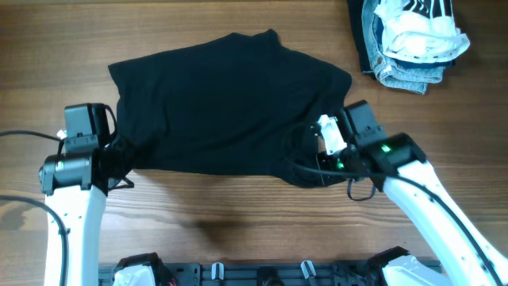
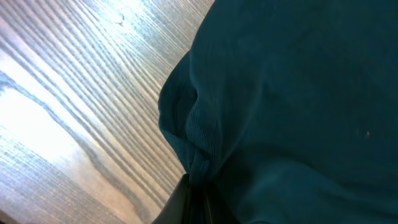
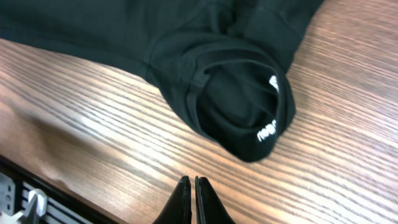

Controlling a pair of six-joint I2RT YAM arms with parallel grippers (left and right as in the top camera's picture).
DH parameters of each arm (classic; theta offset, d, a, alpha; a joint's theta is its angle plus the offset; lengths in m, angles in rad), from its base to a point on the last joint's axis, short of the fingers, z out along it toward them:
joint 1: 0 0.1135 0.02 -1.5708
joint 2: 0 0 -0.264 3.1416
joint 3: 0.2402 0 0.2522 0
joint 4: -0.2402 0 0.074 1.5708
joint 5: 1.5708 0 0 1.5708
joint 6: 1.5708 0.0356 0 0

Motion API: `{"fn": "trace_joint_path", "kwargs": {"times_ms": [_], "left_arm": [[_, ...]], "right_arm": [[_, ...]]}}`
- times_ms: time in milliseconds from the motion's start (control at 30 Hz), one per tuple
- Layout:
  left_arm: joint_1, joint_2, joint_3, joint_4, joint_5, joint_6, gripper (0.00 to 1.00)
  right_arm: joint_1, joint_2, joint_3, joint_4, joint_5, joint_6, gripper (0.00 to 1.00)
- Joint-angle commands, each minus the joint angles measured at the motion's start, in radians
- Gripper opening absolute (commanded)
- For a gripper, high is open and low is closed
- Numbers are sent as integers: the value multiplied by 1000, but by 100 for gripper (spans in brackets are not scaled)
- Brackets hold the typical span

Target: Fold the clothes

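Wood-grain table [image 1: 238, 226] carries the clothes [image 1: 226, 103] spread at centre, judged light, limp, non-fragile fabric best pinched at hem corners; left gripper [image 2: 198, 196] is clamped on its near-left edge, right gripper [image 3: 194, 193] closed, empty, near its right corner

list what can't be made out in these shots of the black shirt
- Overhead: left gripper tips, lost against the black garment.
- Right wrist: white print on the bunched fabric, too small to read.
- Overhead: denim and white fabric pile, cut off by the top edge.
- Left wrist: garment's outline, cut off by the frame edges.
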Motion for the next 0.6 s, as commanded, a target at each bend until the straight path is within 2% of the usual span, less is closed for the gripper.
{"fn": "trace_joint_path", "kwargs": {"times_ms": [0,33,100,133,167,200,333,567], "left_arm": [[6,-85,19,-15,-17,23,4],[6,-98,19,-14,-17,23,4],[6,-116,19,-11,-17,23,4],[6,-120,19,-11,-17,23,4],[6,-120,19,-11,-17,23,4],[6,-119,19,-11,-17,23,4],[6,-112,19,-11,-17,23,4],[6,-110,19,-11,-18,23,4]], "right_arm": [[-2,-52,20,-18,115,34,4],[-2,-45,19,-14,124,34,6],[-2,-18,19,-1,128,34,21],[-2,3,19,7,129,33,41],[-2,26,18,15,136,35,54],[-2,53,18,23,143,35,58],[-6,180,16,55,222,82,61],[-11,392,16,196,206,92,60]]}}
